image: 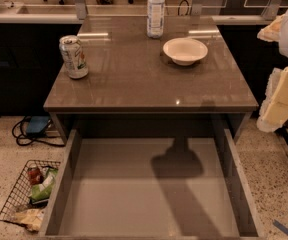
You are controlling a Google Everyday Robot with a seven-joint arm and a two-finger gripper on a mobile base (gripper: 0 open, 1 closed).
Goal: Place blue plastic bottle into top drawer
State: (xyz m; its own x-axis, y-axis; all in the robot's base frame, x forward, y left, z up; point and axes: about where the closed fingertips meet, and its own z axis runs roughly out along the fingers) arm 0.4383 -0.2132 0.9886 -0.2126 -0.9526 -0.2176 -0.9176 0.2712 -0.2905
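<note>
On the table, far edge: the blue plastic bottle point(155, 11) stands upright near the middle of the back rim, white cap on, pale label round its body.
Table point(134, 84): glossy grey-brown top, seen from the front and above.
Can point(74, 57): short white-green drink can, upright, near the left edge, well apart from the bottle.
Bowl point(185, 50): shallow and white, right of centre, near the bottle but not touching it.
Top drawer point(64, 184): pulled out wide toward the camera, below the table's front edge; flat smooth bottom, low side walls, a dark shadow across the right half of the floor.
Tool point(279, 84): at the right edge of the view, beside the table's right side; cream and white parts only partly in frame. How far it is open cannot be told; it is well apart from the bottle.
Floor, left: wire basket point(14, 194) holding snack packets; dark cables point(29, 129) coiled behind it.
</note>
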